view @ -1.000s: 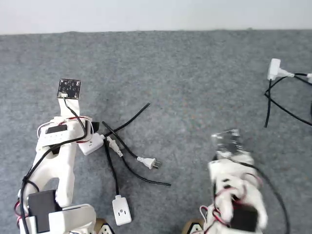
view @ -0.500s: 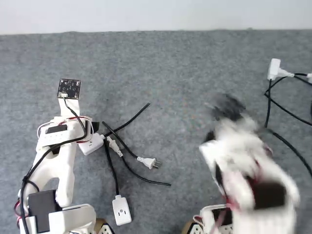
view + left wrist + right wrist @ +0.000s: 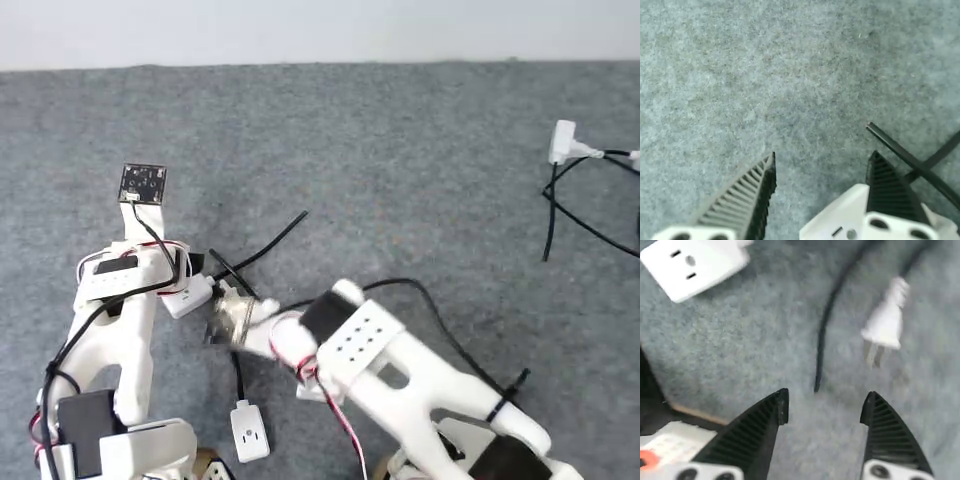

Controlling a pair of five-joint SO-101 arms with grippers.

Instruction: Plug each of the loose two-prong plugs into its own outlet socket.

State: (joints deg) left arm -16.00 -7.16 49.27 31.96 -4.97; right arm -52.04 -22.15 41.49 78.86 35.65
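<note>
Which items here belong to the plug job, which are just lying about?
Job: white two-prong plug; white rectangular outlet socket; black cord.
Lying about: grey felt table cover; white connector with black cords near the table's edge, role unclear.

Right arm (image 3: 420, 385) lay across mid-table, blocking the near route to the cords (image 3: 272, 240). Far carpet (image 3: 400, 140) gave free passage. Right gripper (image 3: 827, 392) jaws stood apart over carpet; cord end (image 3: 817, 382) at the gap's mouth, plug (image 3: 886, 320) off to one side. Socket (image 3: 837, 227) sat against one finger in left gripper (image 3: 823, 156) gap, narrowing it.
</note>
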